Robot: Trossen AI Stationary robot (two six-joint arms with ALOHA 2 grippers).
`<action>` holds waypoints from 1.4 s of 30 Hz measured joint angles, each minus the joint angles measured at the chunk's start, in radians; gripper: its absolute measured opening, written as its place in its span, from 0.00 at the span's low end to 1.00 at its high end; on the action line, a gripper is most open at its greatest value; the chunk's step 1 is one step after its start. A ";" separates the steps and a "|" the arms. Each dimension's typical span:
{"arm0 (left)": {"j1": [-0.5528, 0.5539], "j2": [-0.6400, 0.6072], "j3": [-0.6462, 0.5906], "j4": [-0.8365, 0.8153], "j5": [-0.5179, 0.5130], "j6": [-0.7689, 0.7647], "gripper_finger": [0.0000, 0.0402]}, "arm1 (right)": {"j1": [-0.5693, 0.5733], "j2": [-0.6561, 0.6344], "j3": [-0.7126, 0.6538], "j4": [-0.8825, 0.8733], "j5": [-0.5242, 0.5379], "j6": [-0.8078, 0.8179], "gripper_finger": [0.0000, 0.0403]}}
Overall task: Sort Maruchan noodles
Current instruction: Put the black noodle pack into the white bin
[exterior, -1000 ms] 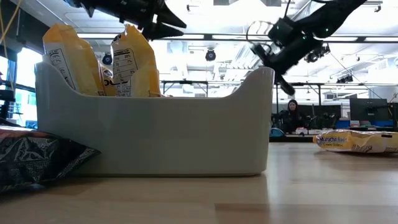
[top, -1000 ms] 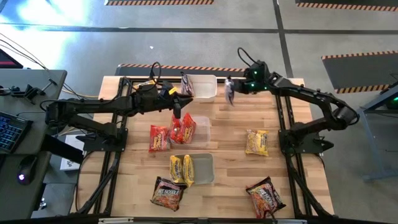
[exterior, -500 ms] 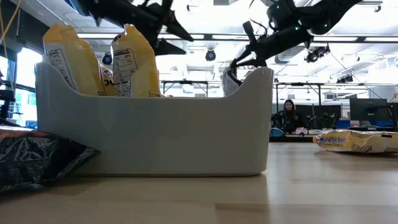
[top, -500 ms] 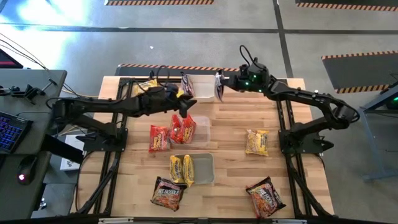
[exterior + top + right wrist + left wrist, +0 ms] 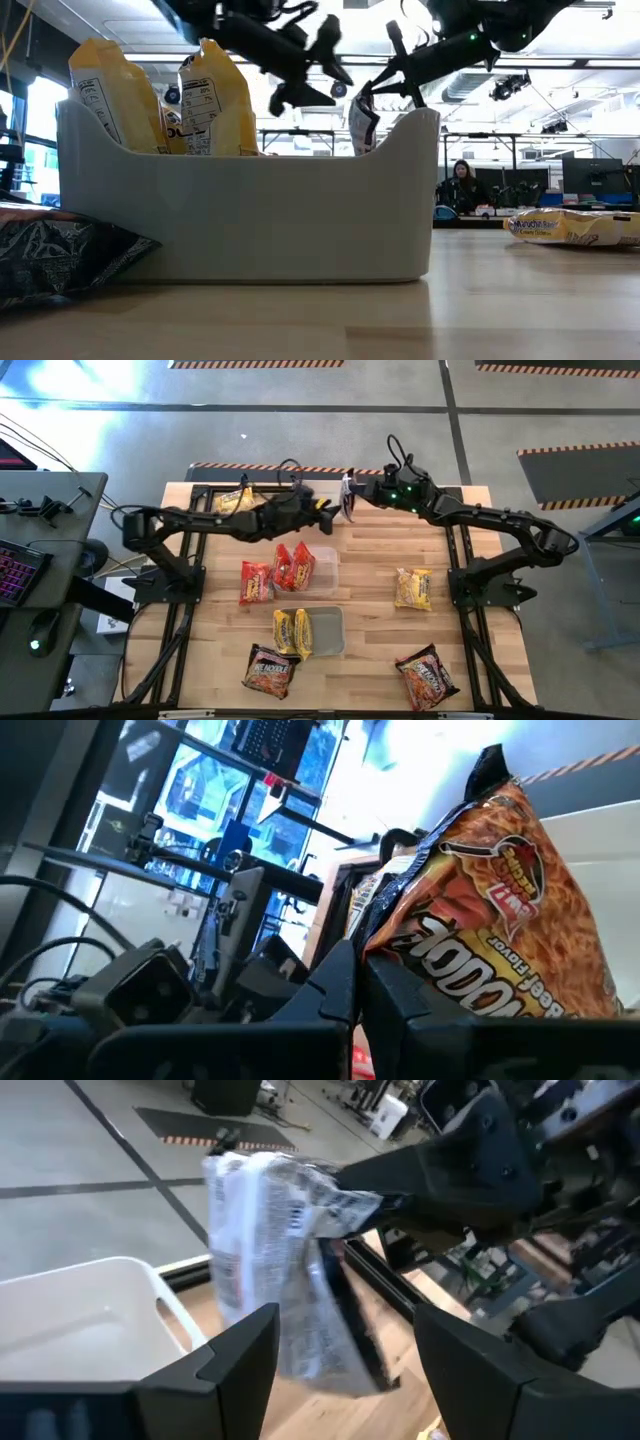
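Dangling from right pincer [image 5: 352, 494] (apparently edge-gripped): dark noodle packet [image 5: 348, 499]

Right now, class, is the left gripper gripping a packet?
No. The left gripper is open, and the packet hangs from the right gripper.

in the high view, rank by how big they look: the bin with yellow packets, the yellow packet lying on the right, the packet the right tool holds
1. Bin with yellow packets, clearly largest.
2. Loose yellow packet.
3. Packet in the right tool; it is seen edge-on, so it only looks smallest.
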 joint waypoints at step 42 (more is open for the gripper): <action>0.051 0.111 0.191 -0.110 0.116 0.294 0.11 | 0.098 0.000 0.000 0.193 0.062 0.007 0.01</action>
